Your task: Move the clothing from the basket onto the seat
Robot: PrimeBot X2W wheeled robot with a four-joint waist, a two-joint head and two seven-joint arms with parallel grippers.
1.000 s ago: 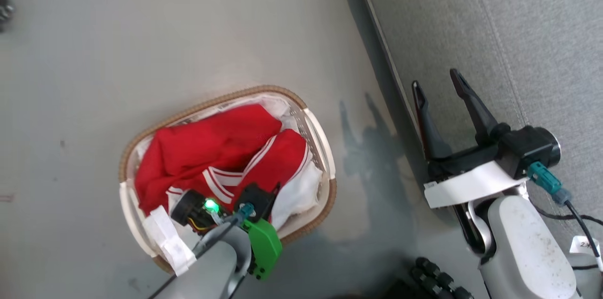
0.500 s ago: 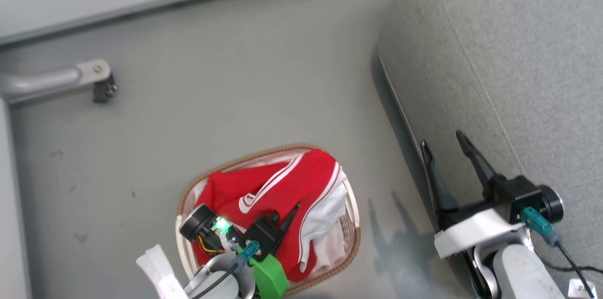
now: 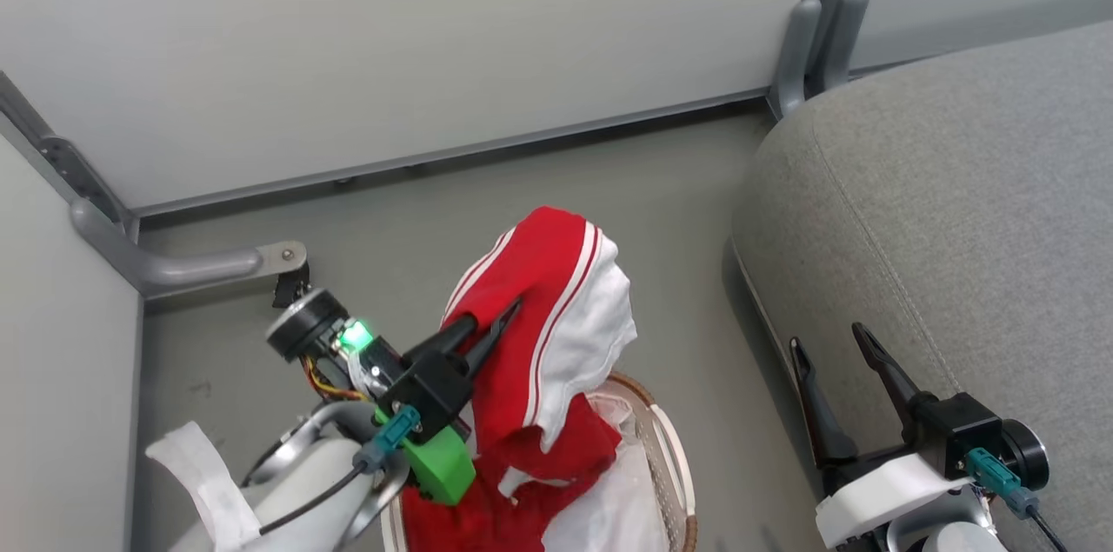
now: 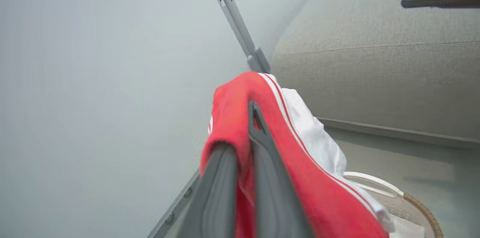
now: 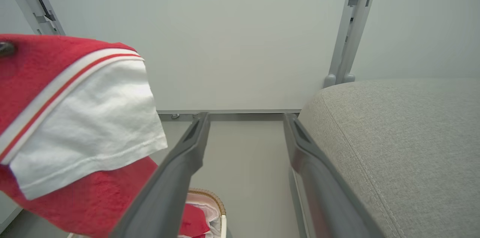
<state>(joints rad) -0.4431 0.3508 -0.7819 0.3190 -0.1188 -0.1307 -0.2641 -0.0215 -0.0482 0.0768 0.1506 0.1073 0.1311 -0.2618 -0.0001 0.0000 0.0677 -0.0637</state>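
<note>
The left claw (image 3: pixel 497 322) is pinched tight on the red clothing (image 3: pixel 565 335) and holds it up over the basket (image 3: pixel 676 469). The right claw (image 3: pixel 828 336) is wide apart and holds nothing, beside the seat (image 3: pixel 939 213). This looks like the carrying step. Next, I think, the clothing must swing across, clear the seat's edge, then drop.

The smooth grey floor (image 3: pixel 678 274) carried three things in the head view. A white slatted basket (image 3: pixel 674 456) with a brown woven rim stood at six o'clock, cut by the bottom edge. The big grey seat (image 3: pixel 939 213) sat at three o'clock, apart from it. A metal foot (image 3: pixel 200 265) rested at nine o'clock, beside the wall (image 3: pixel 435 56).
</note>
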